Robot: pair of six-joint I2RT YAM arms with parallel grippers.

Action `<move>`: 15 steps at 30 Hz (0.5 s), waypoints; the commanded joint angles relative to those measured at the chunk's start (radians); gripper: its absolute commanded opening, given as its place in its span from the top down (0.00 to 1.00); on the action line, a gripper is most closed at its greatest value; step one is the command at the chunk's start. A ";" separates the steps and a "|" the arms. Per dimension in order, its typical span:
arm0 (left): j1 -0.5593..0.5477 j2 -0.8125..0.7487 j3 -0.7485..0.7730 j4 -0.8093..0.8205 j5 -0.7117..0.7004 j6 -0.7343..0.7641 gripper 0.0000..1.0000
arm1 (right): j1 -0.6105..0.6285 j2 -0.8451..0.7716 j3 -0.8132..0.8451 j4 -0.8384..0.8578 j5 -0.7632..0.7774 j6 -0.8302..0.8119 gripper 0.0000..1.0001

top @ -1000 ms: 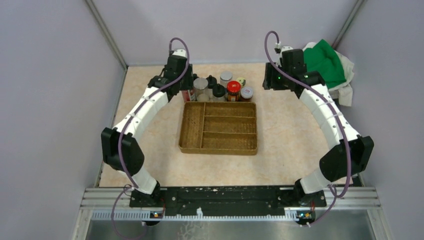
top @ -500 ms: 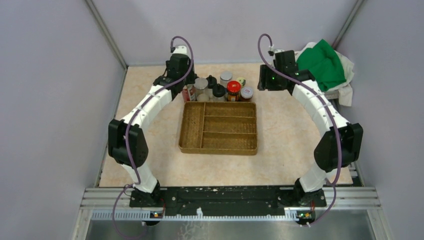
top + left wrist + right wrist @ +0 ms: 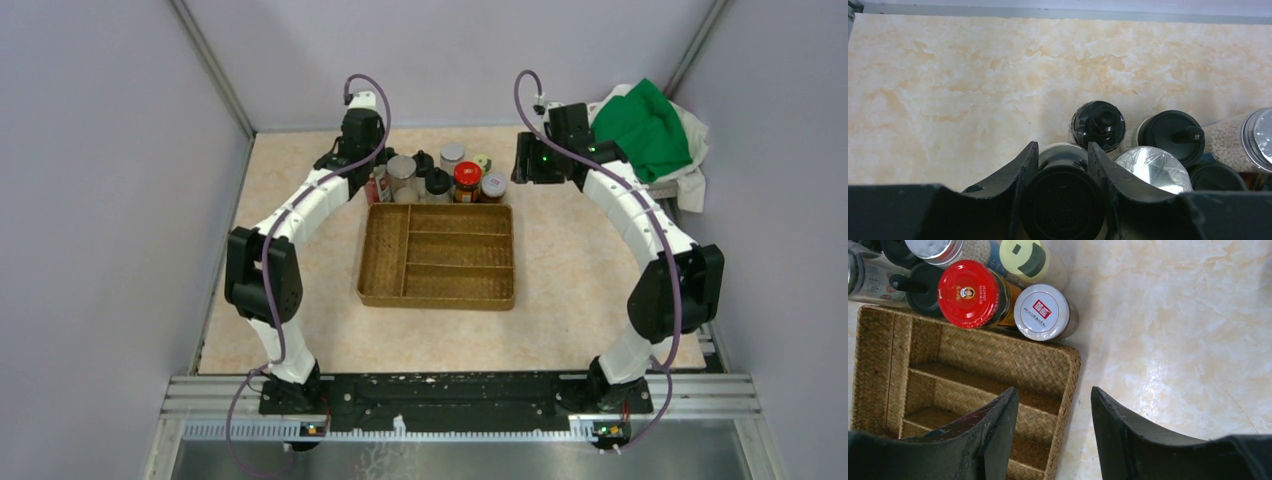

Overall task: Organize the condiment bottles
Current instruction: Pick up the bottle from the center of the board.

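The condiment bottles [image 3: 450, 175] stand in a cluster just behind the brown woven tray [image 3: 438, 298]. My left gripper [image 3: 372, 172] is at the cluster's left end. In the left wrist view it [image 3: 1063, 147] is shut on the taller black-capped bottle [image 3: 1063, 205], one finger pressed on each side of the cap. Beside it stand a black-capped jar [image 3: 1098, 124], a foil-topped jar [image 3: 1148, 169] and a black spouted lid [image 3: 1170, 135]. My right gripper [image 3: 520, 165] is open and empty [image 3: 1054, 390], above the tray's far right corner, near the white-lidded jar [image 3: 1041, 311] and red-lidded jar [image 3: 968, 294].
The tray's compartments [image 3: 973, 385] hold nothing. A yellow-green lid [image 3: 1024, 260] and a silver lid [image 3: 930, 247] are behind the red one. A green and white cloth [image 3: 648, 125] lies at the back right corner. Grey walls enclose the table.
My left arm has stretched forward and brought its gripper onto the left end of the cluster. My right gripper has moved left toward the cluster's right end.
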 commanded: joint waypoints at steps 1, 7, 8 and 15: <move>0.005 -0.008 -0.019 0.040 -0.002 0.004 0.72 | 0.002 0.004 -0.003 0.031 -0.026 0.013 0.45; 0.006 -0.028 -0.017 0.007 -0.018 0.008 1.00 | 0.001 0.003 -0.005 0.029 -0.040 0.017 0.45; 0.006 -0.035 -0.016 0.001 -0.021 0.008 1.00 | 0.002 0.003 -0.005 0.029 -0.044 0.019 0.45; 0.006 -0.108 -0.025 -0.019 -0.042 0.026 1.00 | 0.010 -0.004 -0.013 0.027 -0.056 0.024 0.45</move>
